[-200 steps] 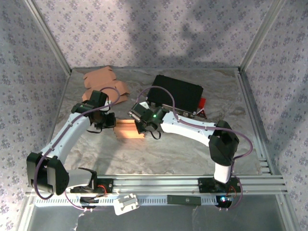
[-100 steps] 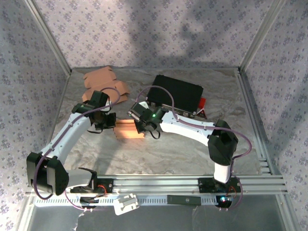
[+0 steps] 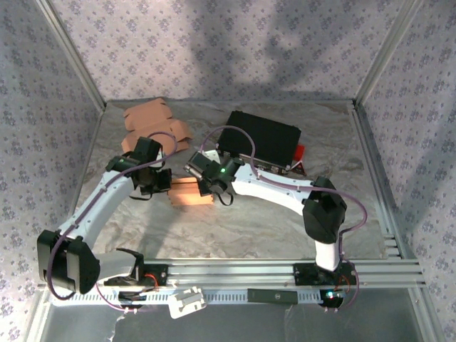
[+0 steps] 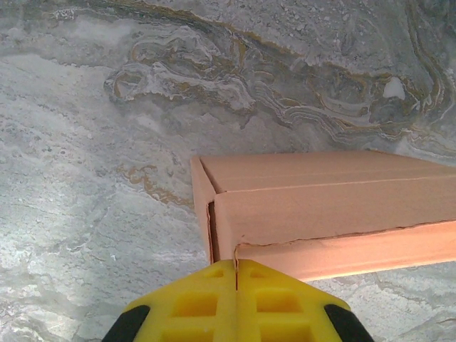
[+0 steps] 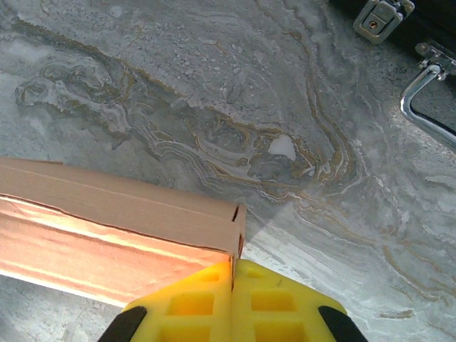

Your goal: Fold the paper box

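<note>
The tan paper box (image 3: 191, 193) lies left of the table's middle, formed into a long low shape. My left gripper (image 3: 164, 184) is at its left end and my right gripper (image 3: 207, 187) at its right end. In the left wrist view the yellow jaws are pressed together, and my left gripper (image 4: 236, 265) pinches a thin wall edge at the corner of the box (image 4: 328, 203). The right wrist view has my right gripper (image 5: 233, 265) shut the same way on the end wall of the box (image 5: 121, 214), whose inside glows orange.
A black case (image 3: 260, 139) with a red part (image 3: 299, 151) stands behind the right arm; its latch (image 5: 381, 18) and metal handle (image 5: 427, 100) are in the right wrist view. Flat cardboard blanks (image 3: 153, 122) lie at the back left. Metal rails edge the marbled table (image 3: 271, 221).
My left gripper has closed on the box's left end. Both arms have shifted slightly to the left; the box has hardly moved.
</note>
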